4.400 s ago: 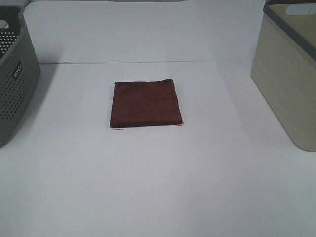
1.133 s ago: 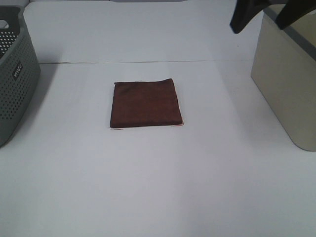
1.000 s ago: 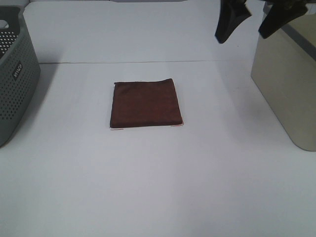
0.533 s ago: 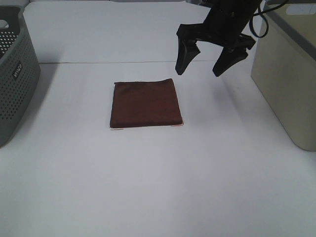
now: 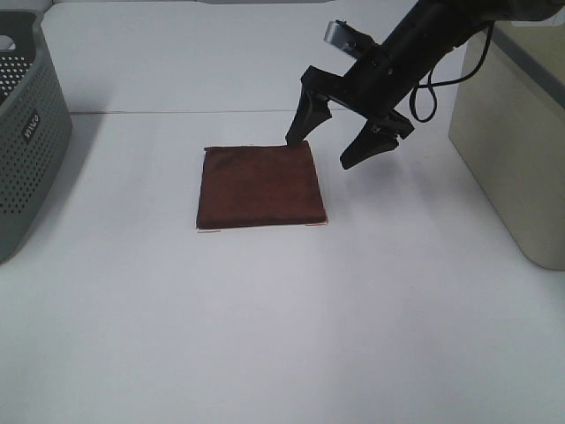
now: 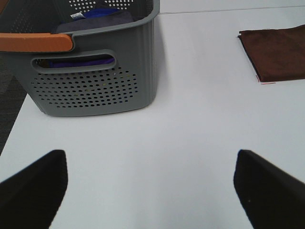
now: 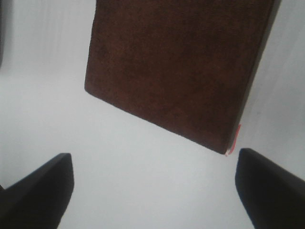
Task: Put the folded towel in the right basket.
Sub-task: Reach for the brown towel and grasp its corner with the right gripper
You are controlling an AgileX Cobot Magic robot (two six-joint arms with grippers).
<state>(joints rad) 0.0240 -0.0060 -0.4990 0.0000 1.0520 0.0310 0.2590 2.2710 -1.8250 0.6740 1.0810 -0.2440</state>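
Exterior high view here. Can see the folded towel [image 5: 260, 185] lying flat near the middle of the white table [image 5: 282, 336], not in either basket. Looks dark reddish brown, roughly square, folded neat with straight edges. Seems slightly fuzzy up close in the right wrist view, with a tiny pinkish tag [image 7: 237, 138] poking out at one corner.

Beige right basket [image 5: 516, 150] off at 3 o'clock from the towel, well apart. Grey perforated basket [image 5: 26, 150] off at 9 o'clock, also well apart.

Hovering at roughly 2 o'clock of the towel: the right gripper [image 5: 319, 153], jaws spread wide, nothing between them. One fingertip right at the towel's 1 o'clock corner, the other out past its right edge over bare table. That first tip is still above the cloth, not touching it.

Over in the left wrist view: left gripper [image 6: 150, 188] also spread wide and empty, above bare table near the grey basket. Orange handle [image 6: 35, 42] on that one, something blue [image 6: 102, 16] inside.
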